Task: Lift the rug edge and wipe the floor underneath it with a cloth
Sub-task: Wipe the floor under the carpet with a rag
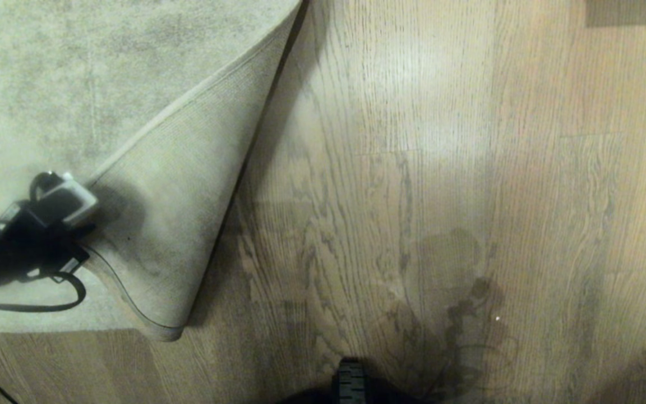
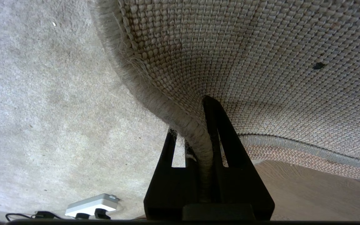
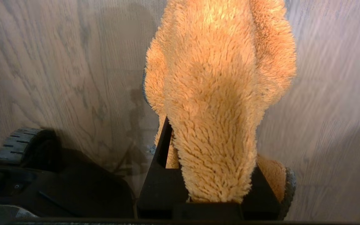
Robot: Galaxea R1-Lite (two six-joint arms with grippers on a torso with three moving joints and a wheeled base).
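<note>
At the far left of the head view the left gripper (image 1: 79, 227) sits over the rug (image 1: 48, 73), its dark fingers pinching the rug edge (image 1: 111, 269) near the folded-over corner. The left wrist view shows this closely: the two black fingers (image 2: 220, 131) are pressed together on the thin bound border (image 2: 198, 137), which runs up between them, with the woven backing (image 2: 261, 62) curving overhead and the pile side of the rug spread out beyond. A small white box (image 2: 92, 203) with a black cable lies on the rug just beside the gripper.

The lifted corner is folded back as a pale triangle (image 1: 188, 185), backing side up, lying over the rug and leaving the floor (image 1: 413, 140) bare beside it. The floor's wood planks fill the middle and right of the head view, with shadows falling across them near the bottom.

Over on the right, the right gripper (image 3: 209, 175) shows only in its own wrist view. It hangs above the floor, well apart from the rug, its fingers closed on the cloth (image 3: 217, 87), a fluffy orange rag bunched between them and sticking out past the tips. A dark wheel (image 3: 17, 145) of the base is nearby
</note>
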